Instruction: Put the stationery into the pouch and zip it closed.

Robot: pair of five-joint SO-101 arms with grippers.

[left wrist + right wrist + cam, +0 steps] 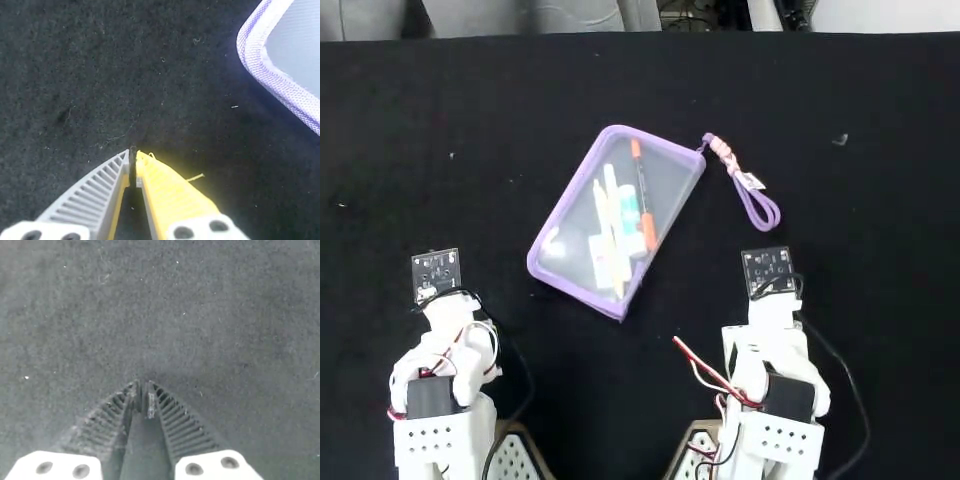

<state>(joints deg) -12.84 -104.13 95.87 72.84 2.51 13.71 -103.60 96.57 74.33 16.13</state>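
Observation:
A clear pouch with a purple zipper edge lies tilted in the middle of the black table. Several pens and other stationery show through its clear side. A purple strap with a pink tag trails from its far right corner. The left arm is folded back at the near left, and the left gripper is shut and empty over bare cloth, with a pouch corner close by. At the near right the right arm is folded back too. The right gripper is shut with nothing in it.
The black cloth covers the whole table. Beyond the far edge, grey and white things stand at the back.

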